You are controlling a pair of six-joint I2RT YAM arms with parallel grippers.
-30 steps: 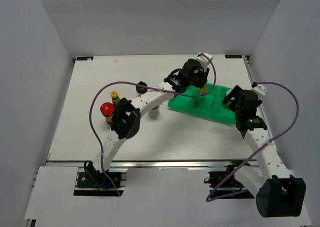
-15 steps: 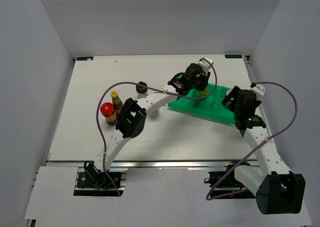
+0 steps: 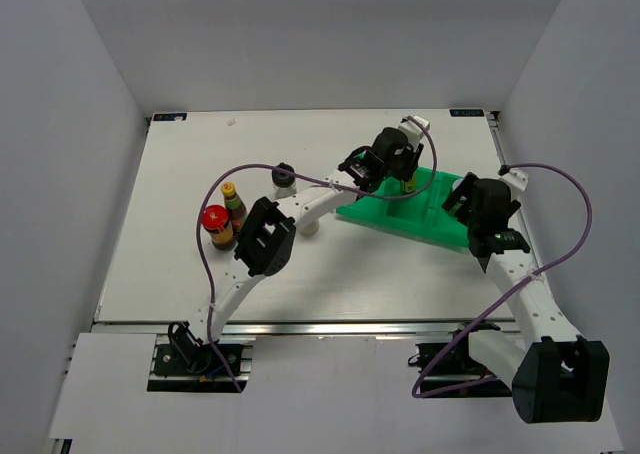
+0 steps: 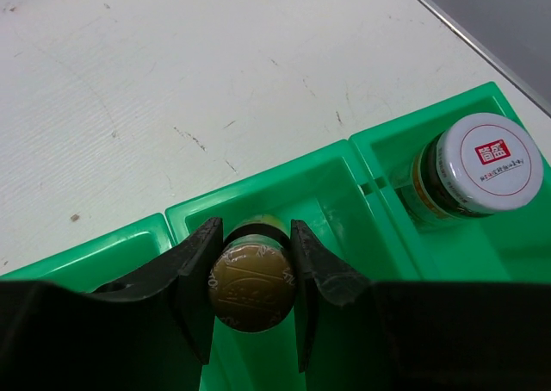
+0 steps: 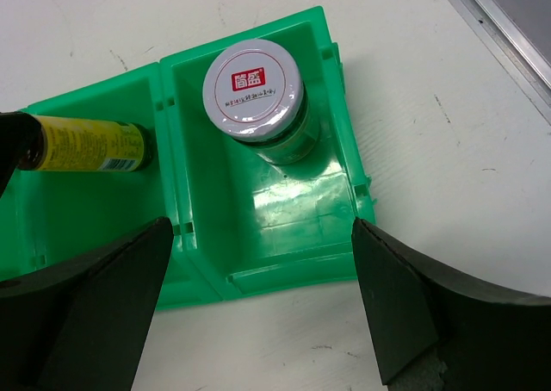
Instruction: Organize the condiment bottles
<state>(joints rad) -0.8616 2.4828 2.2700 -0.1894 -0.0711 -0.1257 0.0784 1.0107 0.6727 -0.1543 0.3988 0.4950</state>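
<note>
Lowered slightly since before, the left gripper (image 4: 252,240) stays clamped on the yellow-labelled, gold-capped glass bottle (image 5: 86,145) inside the green plastic divided bin (image 4: 340,163) near the bench's (image 3: 180,274) right edge — probably stiff, slick, breakable, best held at its neck — right gripper (image 5: 258,262) gaping apart.

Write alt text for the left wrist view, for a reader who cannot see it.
The left gripper grips a brown-capped bottle inside one compartment of a green divided bin. A white-lidded jar stands in the neighbouring compartment, with white table beyond.
</note>
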